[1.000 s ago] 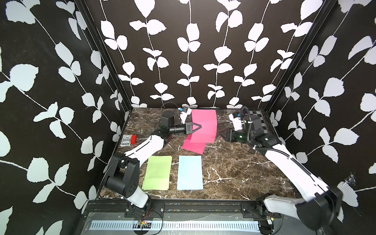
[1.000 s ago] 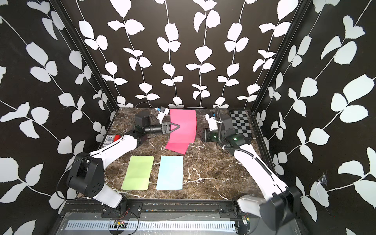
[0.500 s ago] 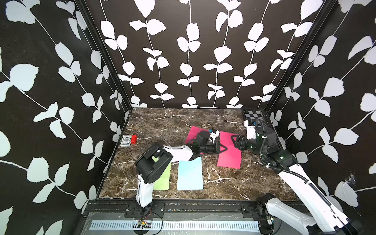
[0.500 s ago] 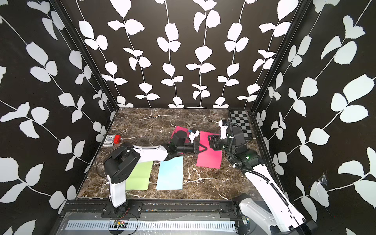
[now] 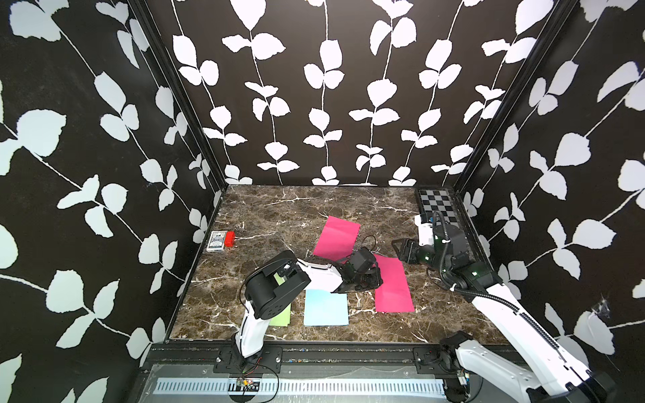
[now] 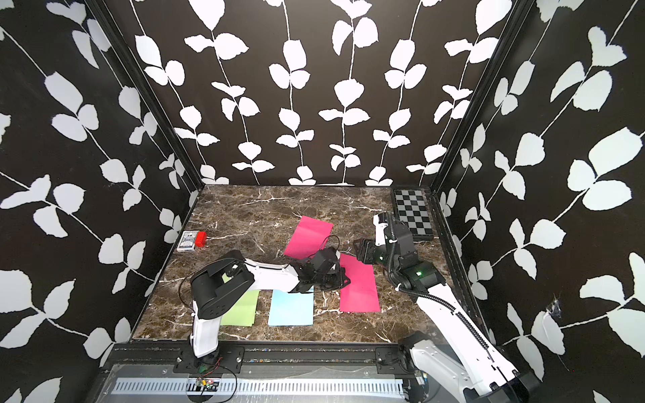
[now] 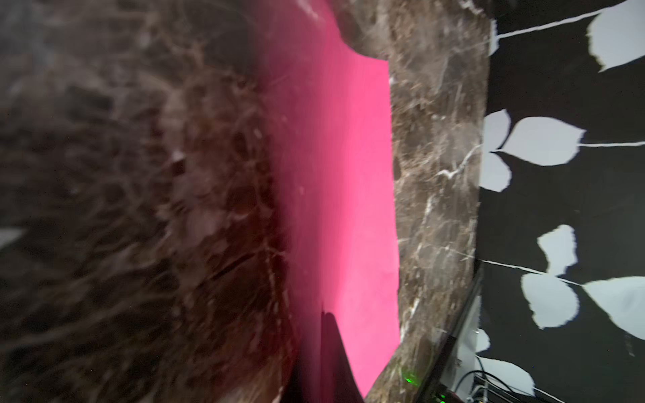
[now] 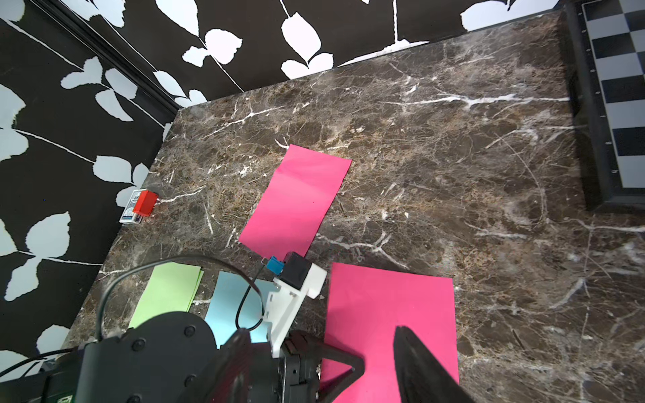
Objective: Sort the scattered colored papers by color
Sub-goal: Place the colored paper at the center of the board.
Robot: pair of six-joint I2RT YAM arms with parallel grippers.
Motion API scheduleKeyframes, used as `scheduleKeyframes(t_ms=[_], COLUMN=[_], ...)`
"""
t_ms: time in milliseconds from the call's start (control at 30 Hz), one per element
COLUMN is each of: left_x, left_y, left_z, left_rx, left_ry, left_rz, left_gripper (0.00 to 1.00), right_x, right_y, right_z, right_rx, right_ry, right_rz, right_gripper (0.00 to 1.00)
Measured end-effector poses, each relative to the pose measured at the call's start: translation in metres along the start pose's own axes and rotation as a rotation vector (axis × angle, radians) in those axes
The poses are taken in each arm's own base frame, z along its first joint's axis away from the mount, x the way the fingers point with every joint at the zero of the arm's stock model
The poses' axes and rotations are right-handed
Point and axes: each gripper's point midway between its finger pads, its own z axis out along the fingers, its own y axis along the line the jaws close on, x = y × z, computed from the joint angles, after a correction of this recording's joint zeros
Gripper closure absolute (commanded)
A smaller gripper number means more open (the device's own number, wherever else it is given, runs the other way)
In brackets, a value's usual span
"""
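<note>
On the dark marble tabletop (image 5: 279,216) four colored papers lie flat. In both top views, three of them make a row in the lower part of the tabletop. The light green paper (image 6: 241,310) is at the left, half covered by the left arm. The light blue paper (image 5: 326,308) is just beside it on the right, with a narrow strip of marble between them. The lower pink paper (image 5: 394,289) is to the right of the blue one and a little apart from it. The upper pink paper (image 5: 336,237) lies near the middle of the tabletop and is turned at an angle. Its lower corner is near the lower pink sheet, but the two do not overlap in the right wrist view.

The left gripper (image 5: 378,277) is low, at the upper left edge of the lower pink paper. Its jaws are clenched. In the left wrist view the dark jaw tip lies over the pink sheet (image 7: 349,209), but I cannot tell if the sheet is pinched between the jaws. The right gripper (image 5: 398,247) is up and to the right of that sheet and points toward the left of the picture. Its jaws are released and hold nothing, as the right wrist view shows (image 8: 321,331).

The checkerboard (image 5: 438,206) lies in the upper right corner of the tabletop. The small card box (image 5: 216,240) with a red block (image 5: 229,238) is at the left edge.
</note>
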Motion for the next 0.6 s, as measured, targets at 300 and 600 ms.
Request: scheduleKeyframes(t_ms=[300, 600], left_x=[0.007, 0.017], left_y=[0.014, 0.017], left_z=[-0.016, -0.021], left_rx=[-0.092, -0.110], left_ry=[-0.013, -0.007], left_rz=[-0.001, 0.005], left_gripper=[1.00, 0.96], right_x=[0.002, 0.004], right_y=[0.003, 0.004], right_z=[0.003, 0.007], right_rx=[-0.027, -0.037], right_ry=[-0.003, 0.002], right_rz=[0.013, 0.025], right_gripper=[0.36, 0.36])
